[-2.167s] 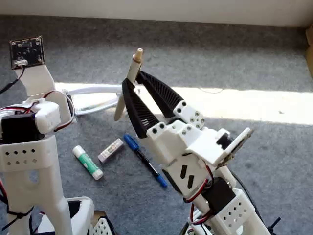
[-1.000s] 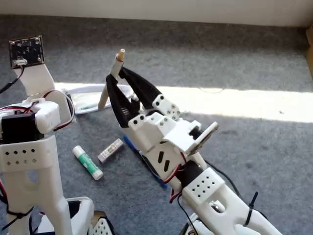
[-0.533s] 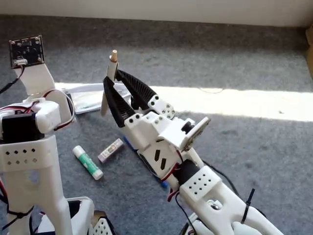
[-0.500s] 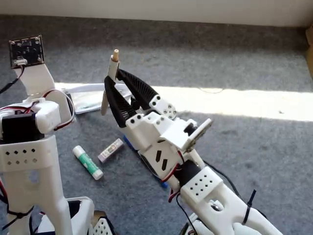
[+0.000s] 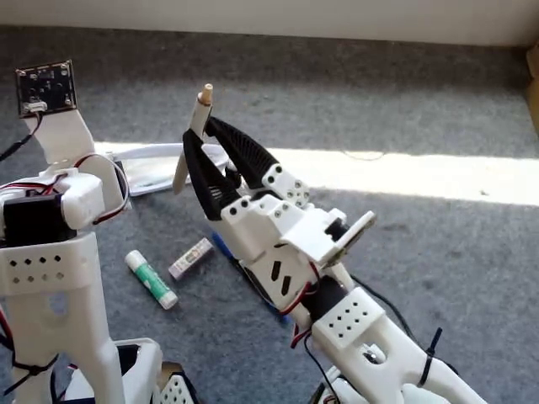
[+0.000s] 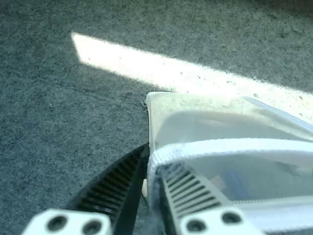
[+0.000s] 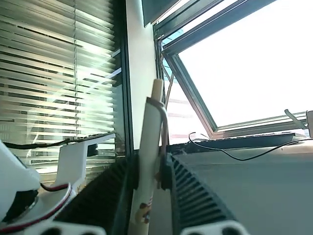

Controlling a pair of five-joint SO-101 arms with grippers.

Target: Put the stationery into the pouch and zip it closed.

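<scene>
The pouch [image 5: 158,175], clear with a white zip band, is held up off the grey carpet-covered bench [image 5: 438,126] by the left hand. It sits below and just beyond the fingertips of the right hand [image 5: 200,135], partly in a strip of sunlight. In the left wrist view the pouch [image 6: 220,147] has its white rim caught between the two fingers of the left hand [image 6: 151,166], which is clenched on that edge with the rest of the pouch spreading away from its fingertips.

The right hand is raised off the bench and grasps a white pen [image 5: 194,126] near its middle. The pen stands nearly upright, with its tan end above the fingers and its lower end pointing down toward the pouch. In the right wrist view the pen [image 7: 149,142] is pinned between the ribbed black fingers [image 7: 188,196], clip side showing.

Back toward the right hand's wrist, three pieces rest on the bench. A blue pen [image 5: 222,244] is partly hidden under the arm, with a small labelled stick [image 5: 190,258] just beside it and a green-and-white glue stick [image 5: 152,279] farther out, near the left arm [image 5: 50,244].
</scene>
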